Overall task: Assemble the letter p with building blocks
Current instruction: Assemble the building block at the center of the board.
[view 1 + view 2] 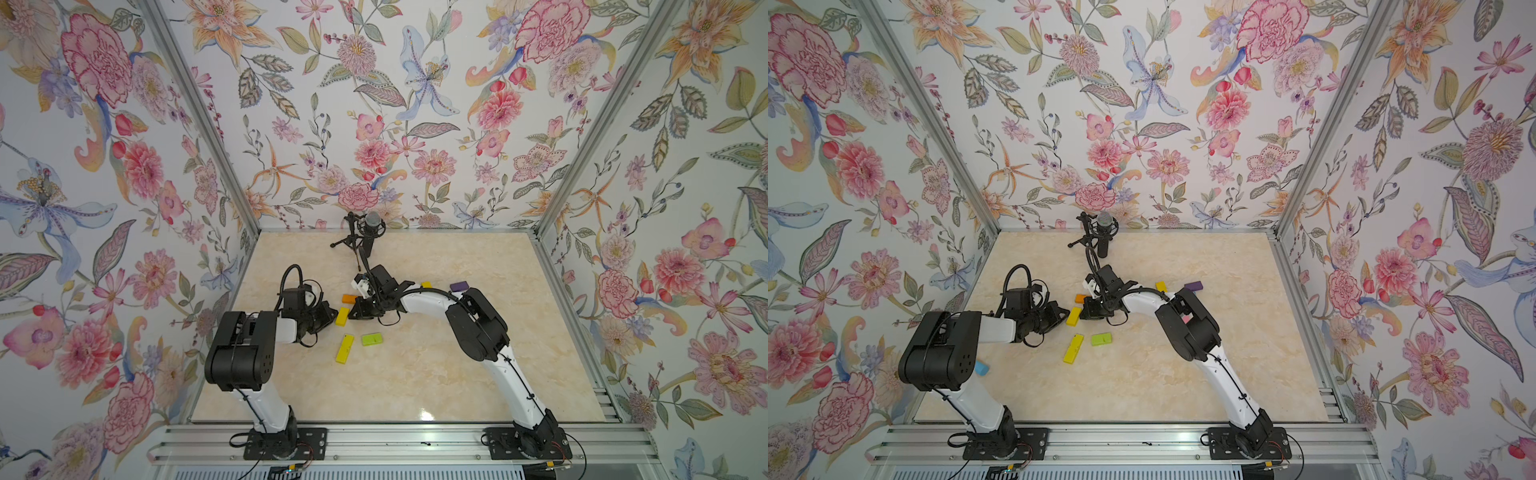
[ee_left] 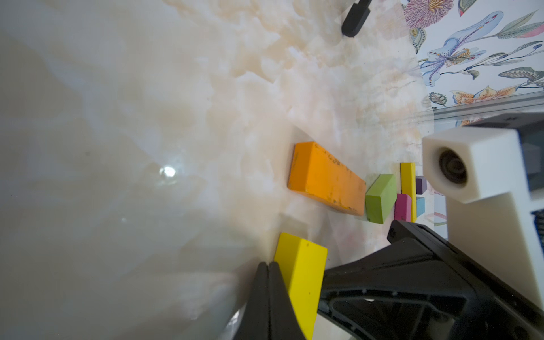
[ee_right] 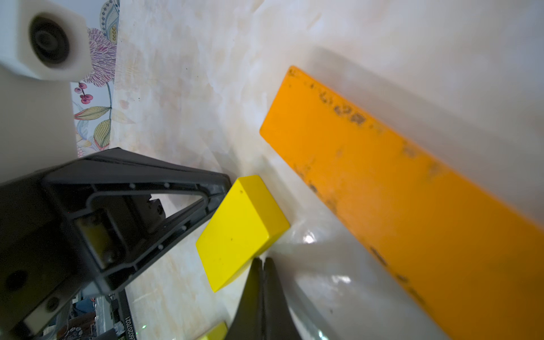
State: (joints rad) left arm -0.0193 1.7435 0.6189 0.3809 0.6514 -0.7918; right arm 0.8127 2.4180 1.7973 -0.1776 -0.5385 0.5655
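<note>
Blocks nudged by two shut claws

Shut tight on nothing: left claw (image 2: 268, 265) and right claw (image 3: 263, 260), each with jaws pressed flat together. Wedged between the two tips, touching both judging by the wrist views: short yellow block (image 1: 343, 316). Probably closed on purpose, to serve as blunt pushers rather than pincers, for sliding that block flat over the marble table (image 1: 415, 386) and squaring it against the long orange block (image 1: 349, 298) lying just beyond the tips. Reads as an early step; no P shape yet.

Nearer the arm bases than either claw, apart from both and lying loose: long yellow block (image 1: 345, 349) and lime green block (image 1: 372, 339). Back along the right claw's own arm: small yellow block (image 1: 426, 284) and purple block (image 1: 459, 286).

Shown only from the left wrist, past the orange block's far end and beside the right claw: second green block (image 2: 379, 197), then magenta block (image 2: 402, 207) and teal block (image 2: 420, 206), not to be made out in the top views, under the right arm. Shown only in a top view, well behind the left claw by its elbow: light blue block (image 1: 981, 368). Shown only by the wrist views: scuff marks on the orange block and the closed seam of each claw.
</note>
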